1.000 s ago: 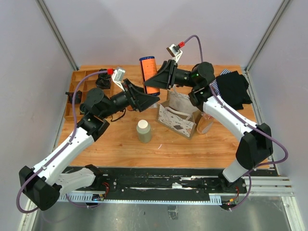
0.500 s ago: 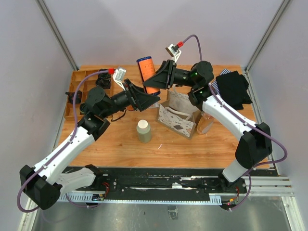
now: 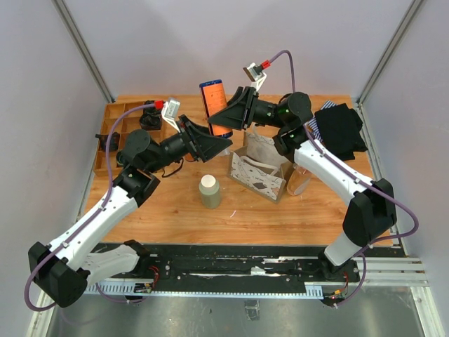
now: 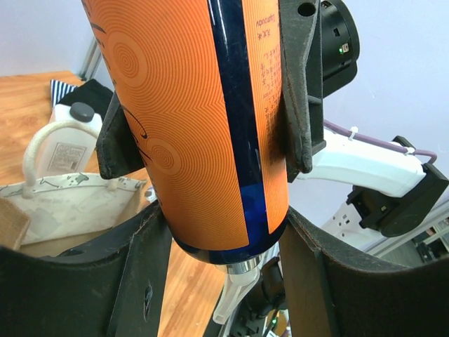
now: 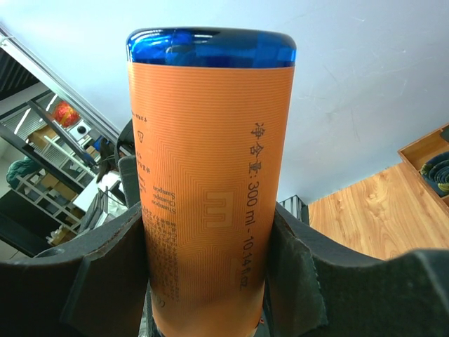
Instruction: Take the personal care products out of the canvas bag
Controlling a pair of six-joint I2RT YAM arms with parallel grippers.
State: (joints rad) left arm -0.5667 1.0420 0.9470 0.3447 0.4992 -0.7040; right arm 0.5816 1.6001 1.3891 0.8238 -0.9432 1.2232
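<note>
Orange bottle [image 3: 216,107] with a blue top hangs in the air over the wooden table [image 3: 175,217], just behind and left of the canvas bag [image 3: 256,168], its long axis near upright. The right gripper [image 5: 210,239] pinches its middle from the right, while the left gripper [image 4: 224,225] reaches in from the left, fingers pressed on both sides of its lower end. The wood beside the olive-beige bottle [image 3: 209,191] looks a fair landing spot, plain walls close around
</note>
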